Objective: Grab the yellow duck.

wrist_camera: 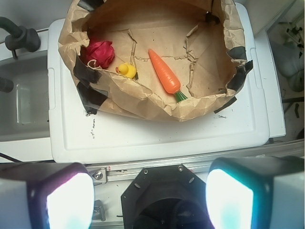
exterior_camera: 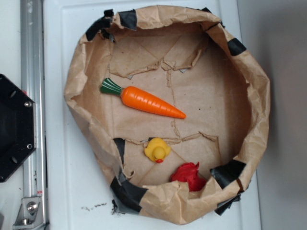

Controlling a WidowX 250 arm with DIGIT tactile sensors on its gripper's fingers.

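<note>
Sitting inside a crumpled brown paper bin (exterior_camera: 249, 86) patched with black tape, all three toys rest on the paper floor. Exterior view, left to right: orange carrot (exterior_camera: 151, 102) with its green top pointing upper-left, lying diagonal mid-bin; yellow duck (exterior_camera: 157, 149) below it, near the front wall, well apart from the carrot; wrinkly red lump (exterior_camera: 189, 175) just right of the duck, tucked against the wall, small gap between them. Bin sits on a white lid (exterior_camera: 62, 182). Wrist view: gripper (wrist_camera: 147, 195) is back over the black base, far from the bin, fingers (wrist_camera: 66, 198) wide apart, nothing between them.
</note>
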